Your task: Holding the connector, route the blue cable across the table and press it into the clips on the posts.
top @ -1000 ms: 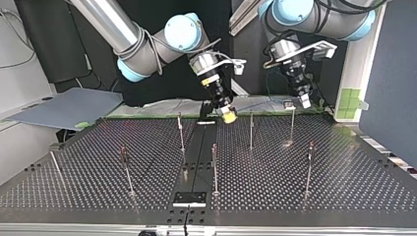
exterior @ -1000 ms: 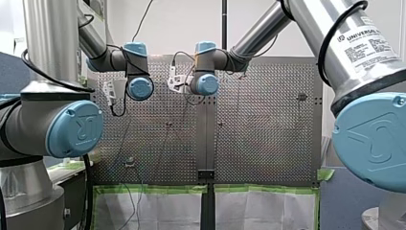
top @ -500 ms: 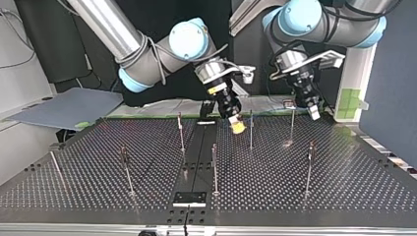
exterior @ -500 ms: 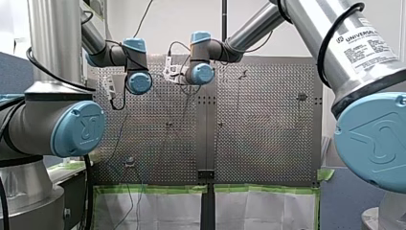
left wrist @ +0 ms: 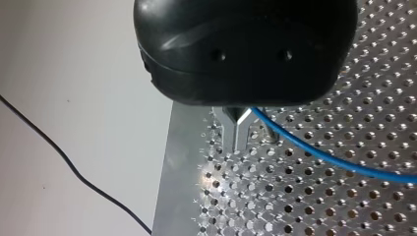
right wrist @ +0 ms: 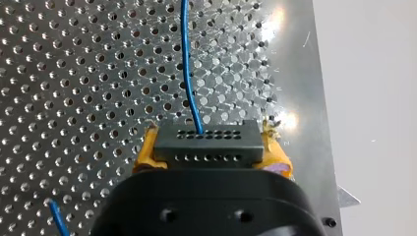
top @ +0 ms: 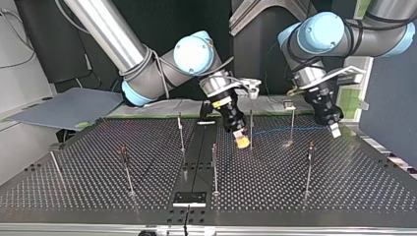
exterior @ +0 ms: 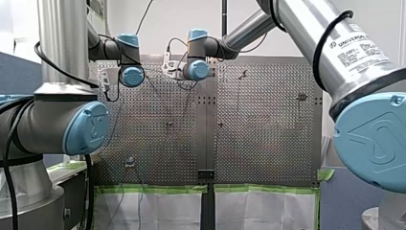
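- Over at my right gripper [right wrist: 206, 147], the yellow pads [right wrist: 143, 155] are clamped on the dark connector [right wrist: 206, 142], one pad on each end of the block.
- The blue cable [right wrist: 189, 73] leaves the connector's face and runs ahead of the gripper, over the perforated counter [right wrist: 74, 73].
- From across the counter [top: 344, 196], that right gripper [top: 241, 140] hangs low and tilted, just beside a thin post [top: 251, 123] near the middle.
- From there the blue cable [top: 275, 131] draws a thin, nearly level line toward the top view's right. It crosses that post and a second post [top: 292, 123] well below their tops.
- Whether the line sits in any clip cannot be told.
- The line ends at my left gripper [top: 334, 130], which hovers near the counter's far corner.
- Up close, the left gripper [left wrist: 238, 147] has its metal fingers [left wrist: 228, 132] drawn narrow, pinching the blue cable [left wrist: 319, 155]. The cable trails away to one side over the holes.
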